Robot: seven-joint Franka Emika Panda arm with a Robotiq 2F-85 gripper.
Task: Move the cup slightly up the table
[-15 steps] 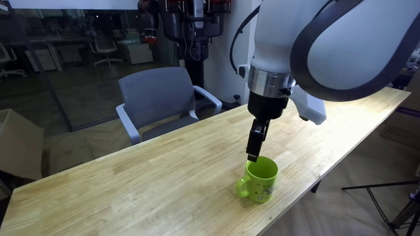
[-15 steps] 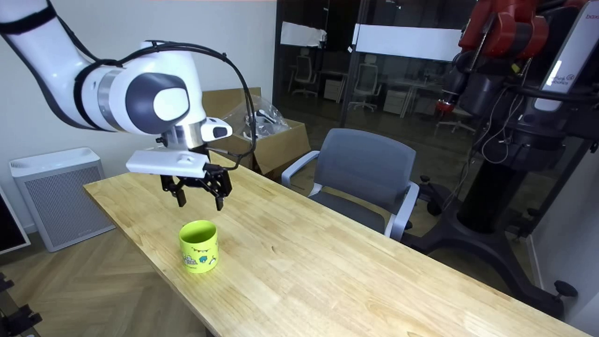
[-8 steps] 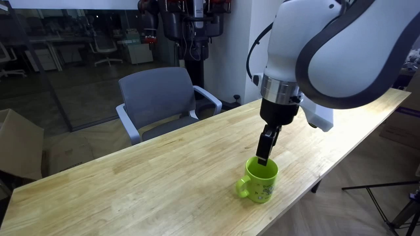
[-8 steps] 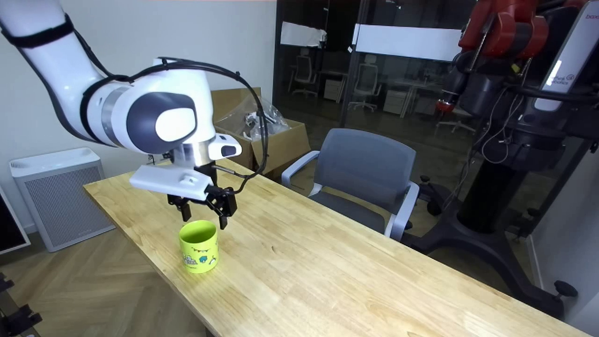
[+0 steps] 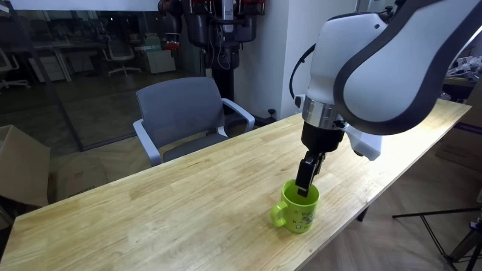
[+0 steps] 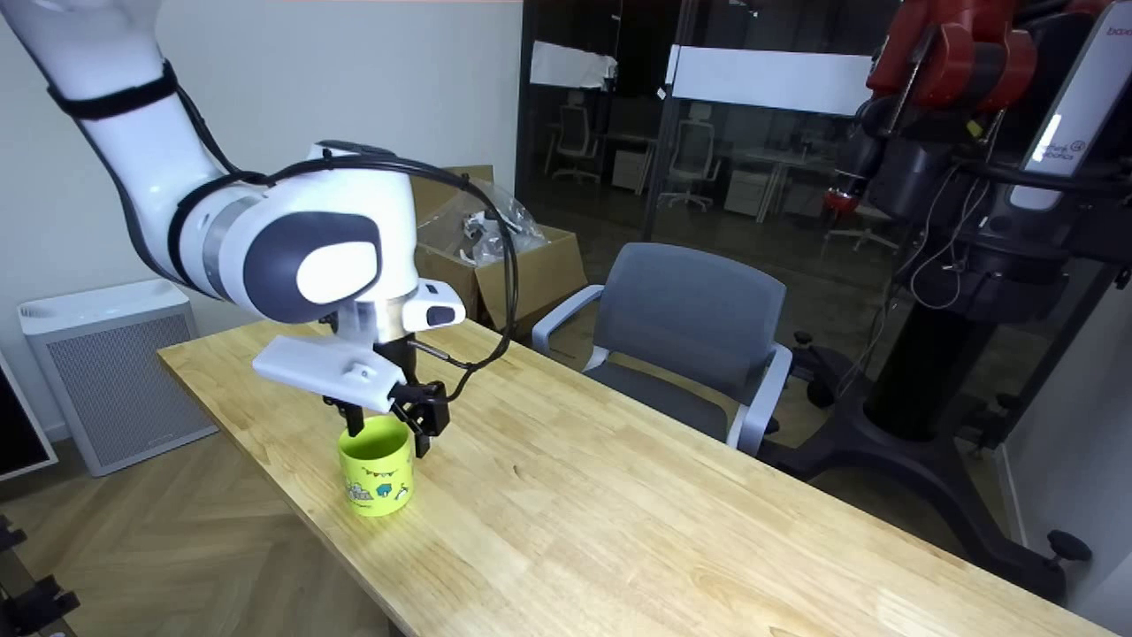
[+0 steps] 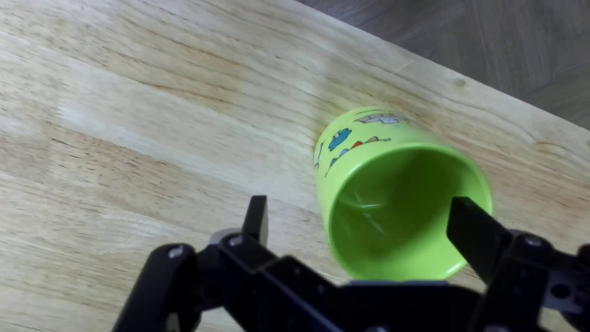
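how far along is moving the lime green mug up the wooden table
Reach looks done: the black gripper is at the rim of the lime green cylindrical mug. In hand, apparently: lining up, fingers apart, one overlapping the mug's opening in the wrist view. Left, probably: closing on it, shifting it up the wooden table.

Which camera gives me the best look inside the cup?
The wrist view: it looks down into the cup, with the tool hiding a little. Both exterior views show less of the inside, at a slant, partly behind the tool.
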